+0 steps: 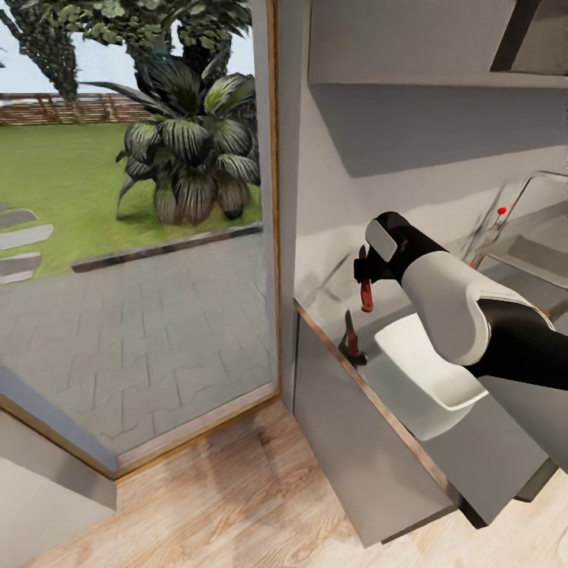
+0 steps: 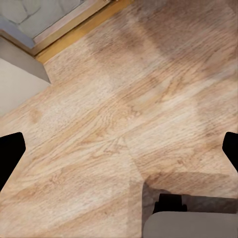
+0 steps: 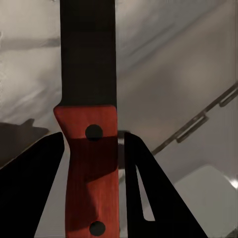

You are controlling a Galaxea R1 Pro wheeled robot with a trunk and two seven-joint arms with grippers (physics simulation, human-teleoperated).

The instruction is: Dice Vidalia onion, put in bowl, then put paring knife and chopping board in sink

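The bench [image 1: 442, 442], a grey reflective slab over grey cabinet fronts, is seen running away from a glazed door with a garden beyond it. At its far end the sink [image 1: 544, 256] is partly seen, with its chrome tap and red knob; the basin's contents cannot be made out, so the onion's whereabouts cannot be told. No chopping board is made out either.

Near the bench's front edge the white bowl [image 1: 418, 359] is seen, partly covered by the right arm. Just beyond the bowl, towards the bench's near end corner, a dark reddish shape is seen on the surface; it is judged to be the knife's reflection, though this cannot be settled.

The right hand [image 1: 365, 278] is held above that end of the bench, clamped on the paring knife [image 3: 91, 163]: in the right wrist view both fingers [image 3: 144, 198] are pressed against the red handle, with the dark blade pointing away from the hand. The left hand [image 2: 119, 148] is held over the wooden floor, its fingers well apart and nothing between them.

Several risks are judged from here. The bowl could be struck by the forearm and pushed off the front edge. The blade could be scraped on the wall beside it, twisting the knife in the grip. A drop here would send the knife onto the bench.
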